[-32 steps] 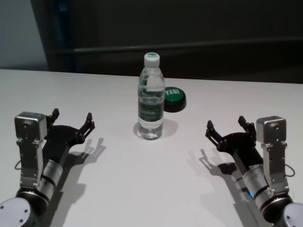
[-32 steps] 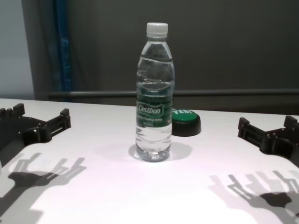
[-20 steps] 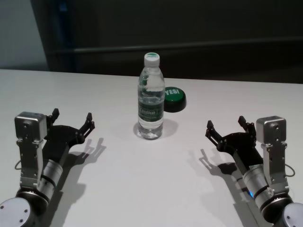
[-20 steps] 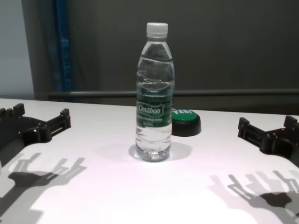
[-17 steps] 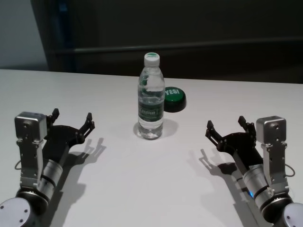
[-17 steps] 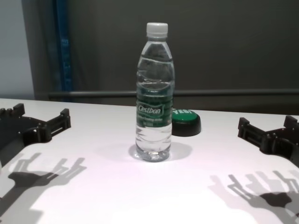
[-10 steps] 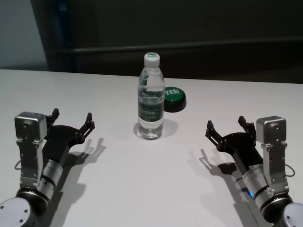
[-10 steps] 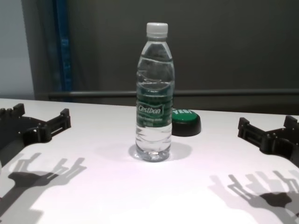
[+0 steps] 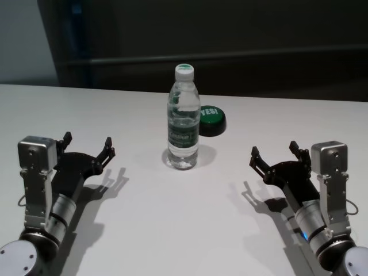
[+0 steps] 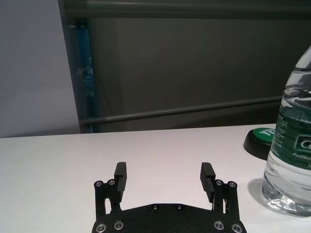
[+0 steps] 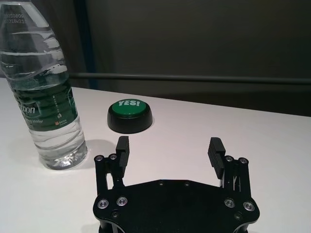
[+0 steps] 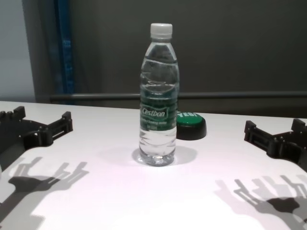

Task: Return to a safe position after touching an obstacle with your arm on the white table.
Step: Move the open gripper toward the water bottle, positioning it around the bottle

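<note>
Left gripper [image 9: 88, 146] low over the table [image 9: 172, 230], near the left edge, fingers spread wide with nothing between them. Pointing forward and slightly inward, forearm stretched back toward the body, silver camera block riding on top of the wrist. In the left wrist view, the same fingers [image 10: 120, 177] parted over bare white surface, the bottle [image 10: 291, 145] off to one side and well apart from them.

Centre: bottle [image 9: 183, 118] upright on the table, white cap on, green label round its middle, clear of both grippers and roughly midway between them, set farther from the body than either. Just behind it and toward the right, a low black disc with a green top [image 9: 210, 120], close to the bottle; touching or not, cannot tell. In the chest view, bottle [image 12: 159, 96] standing straight with the disc [image 12: 190, 125] peeking out behind its right side.

Right gripper [image 9: 274, 155] mirrored on the right, low over the table, jaws wide and empty, pointing forward and slightly inward. In the right wrist view, open fingers [image 11: 122, 150] short of the bottle [image 11: 46, 92] and disc [image 11: 129, 115], apart from both.
</note>
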